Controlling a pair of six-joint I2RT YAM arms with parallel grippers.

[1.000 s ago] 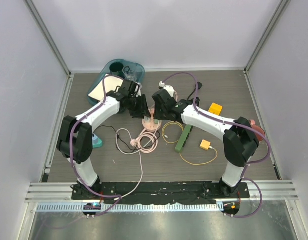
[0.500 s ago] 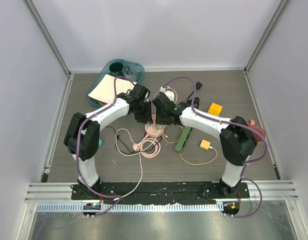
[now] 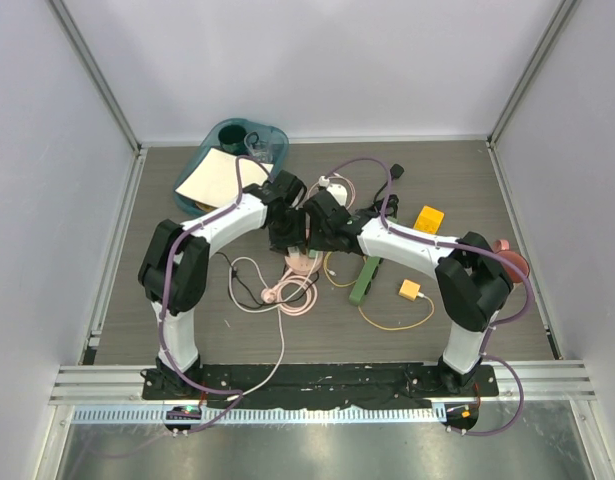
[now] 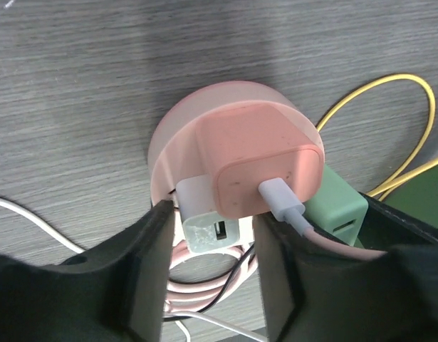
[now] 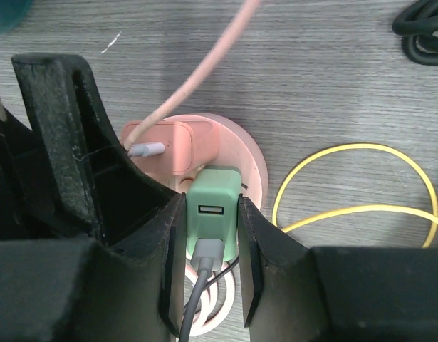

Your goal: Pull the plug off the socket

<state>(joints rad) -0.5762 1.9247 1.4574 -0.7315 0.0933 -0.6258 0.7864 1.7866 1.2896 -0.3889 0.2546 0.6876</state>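
Observation:
A round pink socket (image 4: 197,128) lies on the table and carries a pink plug (image 4: 265,164), a white plug (image 4: 204,221) and a green plug (image 5: 215,187). My right gripper (image 5: 210,214) is shut on the green plug, one finger pressed against each side. My left gripper (image 4: 215,239) is open. Its fingers (image 4: 151,271) straddle the white plug with small gaps, next to the pink plug. In the top view both grippers meet over the socket (image 3: 303,262), the left gripper (image 3: 287,235) on its left and the right gripper (image 3: 322,237) on its right.
A pink coiled cable (image 3: 287,290) and a black cable (image 3: 237,285) lie in front of the socket. A green strip (image 3: 365,277), a yellow cable (image 3: 387,322), a yellow box (image 3: 410,290) and a yellow block (image 3: 430,216) lie to the right. A teal bin (image 3: 237,135) with paper stands at the back left.
Both grippers have moved down onto the socket. The left arm swung right. The socket sits slightly nearer the front than before.

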